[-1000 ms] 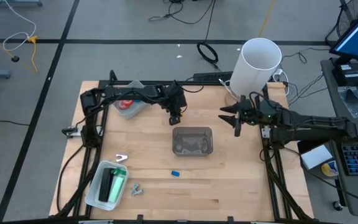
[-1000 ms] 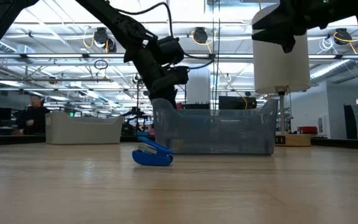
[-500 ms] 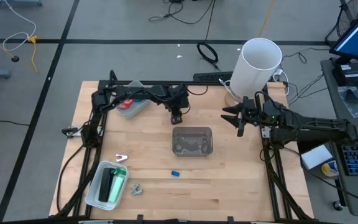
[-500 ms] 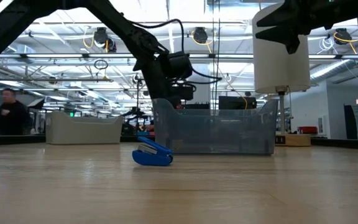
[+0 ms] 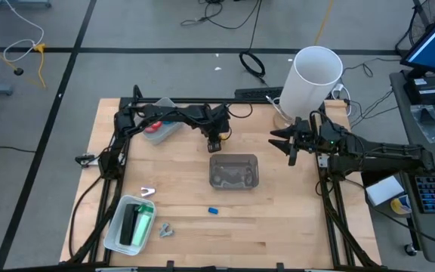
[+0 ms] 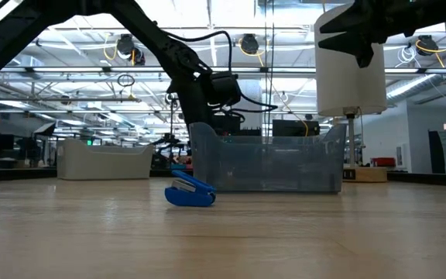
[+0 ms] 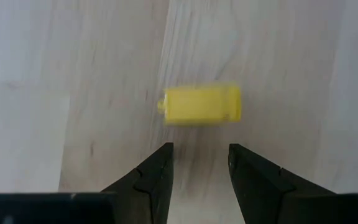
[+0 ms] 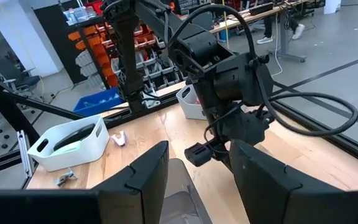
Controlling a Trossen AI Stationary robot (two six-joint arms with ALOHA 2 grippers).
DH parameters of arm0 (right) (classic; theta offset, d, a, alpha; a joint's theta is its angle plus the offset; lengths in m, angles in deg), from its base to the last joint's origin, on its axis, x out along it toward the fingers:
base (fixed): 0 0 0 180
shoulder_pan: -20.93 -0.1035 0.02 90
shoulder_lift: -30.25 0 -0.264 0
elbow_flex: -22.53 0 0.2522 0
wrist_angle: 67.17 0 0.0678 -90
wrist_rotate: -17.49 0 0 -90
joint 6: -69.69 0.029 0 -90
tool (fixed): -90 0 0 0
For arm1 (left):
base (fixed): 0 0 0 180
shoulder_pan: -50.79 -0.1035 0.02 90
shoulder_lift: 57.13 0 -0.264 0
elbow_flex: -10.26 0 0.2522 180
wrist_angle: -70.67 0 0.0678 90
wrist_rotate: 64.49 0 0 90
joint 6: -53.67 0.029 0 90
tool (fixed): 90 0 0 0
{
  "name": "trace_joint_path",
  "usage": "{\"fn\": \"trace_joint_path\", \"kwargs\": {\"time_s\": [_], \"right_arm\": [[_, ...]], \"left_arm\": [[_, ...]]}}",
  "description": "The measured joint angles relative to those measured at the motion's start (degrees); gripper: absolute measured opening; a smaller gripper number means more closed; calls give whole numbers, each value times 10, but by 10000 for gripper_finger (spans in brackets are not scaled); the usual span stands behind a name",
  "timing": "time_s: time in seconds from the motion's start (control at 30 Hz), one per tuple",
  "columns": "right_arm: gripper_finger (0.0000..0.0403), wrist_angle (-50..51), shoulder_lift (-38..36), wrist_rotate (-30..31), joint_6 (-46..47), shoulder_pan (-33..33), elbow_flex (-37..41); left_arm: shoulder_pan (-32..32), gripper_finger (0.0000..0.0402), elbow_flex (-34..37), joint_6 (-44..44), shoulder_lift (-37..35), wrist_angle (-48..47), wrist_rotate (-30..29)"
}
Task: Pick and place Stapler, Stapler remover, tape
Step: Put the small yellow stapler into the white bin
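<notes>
The left gripper (image 7: pixel 199 163) hangs over the far middle of the table (image 5: pixel 278 227), fingers spread with nothing between them, pointing down at the wood. Directly ahead of the fingertips in the left wrist view lies a small yellow block (image 7: pixel 201 104), blurred; its long axis runs across the gap between the fingers, so the fingers, by judgement, line up with its short ends, not its long sides. In the high view this gripper (image 5: pixel 214 142) sits just beyond the far wall of the clear bin (image 5: pixel 234 171), near it but apart. The right gripper (image 5: pixel 290 151) waits beside the white cylinder (image 5: pixel 311 78), fingers parted and empty, well apart from the block; the left arm is the nearer. The blue stapler remover (image 6: pixel 190 191) lies on open wood on the near side of the bin. A rectangular tub with red contents (image 5: pixel 157 130), possibly tape, lies toward the far left; a white tray (image 5: pixel 112 230) holding a dark and green item lies near left. Bare wood surrounds the block; the bin wall is the closest obstacle.
</notes>
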Motion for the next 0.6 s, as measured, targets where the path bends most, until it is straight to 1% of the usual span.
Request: {"fn": "trace_joint_path", "kwargs": {"time_s": [0.2, 0.3, 0.43, 0.5, 0.6], "right_arm": [[166, 0, 0, 0, 7, 0, 0], [166, 1, 0, 0, 7, 0, 0], [167, 1, 0, 0, 7, 0, 0], [166, 1, 0, 0, 7, 0, 0], [167, 1, 0, 0, 7, 0, 0]], "left_arm": [[-5, 154, 0, -29, -9, -12, -5], [-11, 154, 0, -21, -25, -28, -10], [-13, 154, 0, 60, -45, -20, -25], [-11, 154, -1, 108, -47, 2, -25], [-9, 154, -1, 176, -47, 8, -25]]}}
